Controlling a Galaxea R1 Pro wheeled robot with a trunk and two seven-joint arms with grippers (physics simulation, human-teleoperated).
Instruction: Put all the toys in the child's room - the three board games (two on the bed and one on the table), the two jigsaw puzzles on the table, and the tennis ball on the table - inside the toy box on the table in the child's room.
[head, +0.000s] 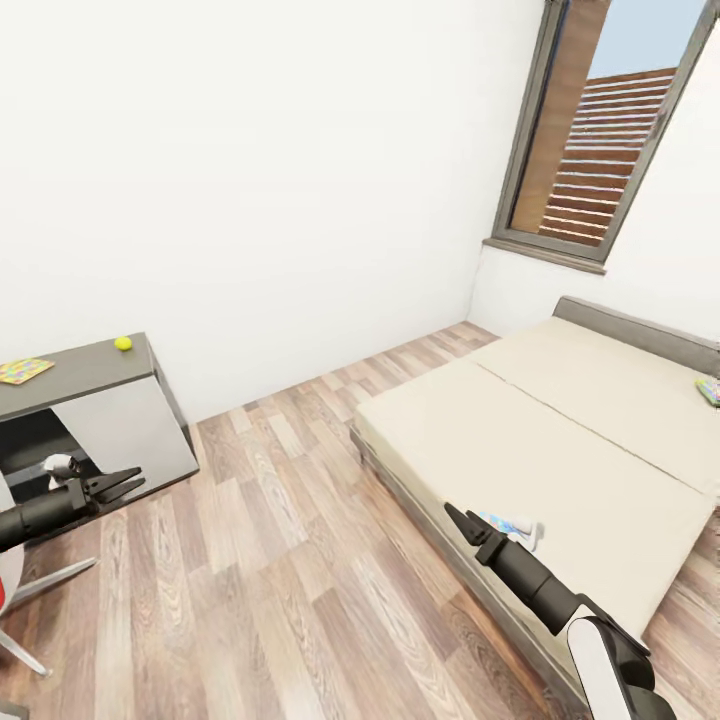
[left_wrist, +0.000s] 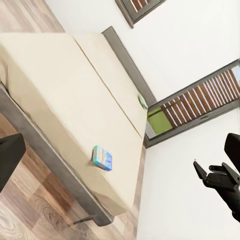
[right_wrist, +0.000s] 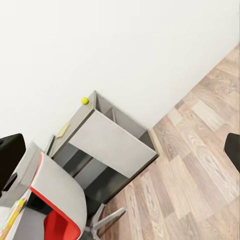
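Both arms reach forward low over the floor. The left gripper (head: 125, 485) has its fingers spread, empty; the right gripper (head: 462, 522) — by the bed (head: 560, 440) edge — I cannot tell. A blue game (left_wrist: 102, 158) lies on the bed near that edge; the ball (head: 123, 343) sits on the table (head: 85, 367), a puzzle (head: 22, 371) beside it.

At the lower left of the head view, the left claw (head: 125, 486) is black with thin pointed fingers, on a dark cylindrical forearm with a small white-grey fitting. At the lower right, the right claw (head: 458, 520) is black too, its forearm dark and ending in a glossy white shell.
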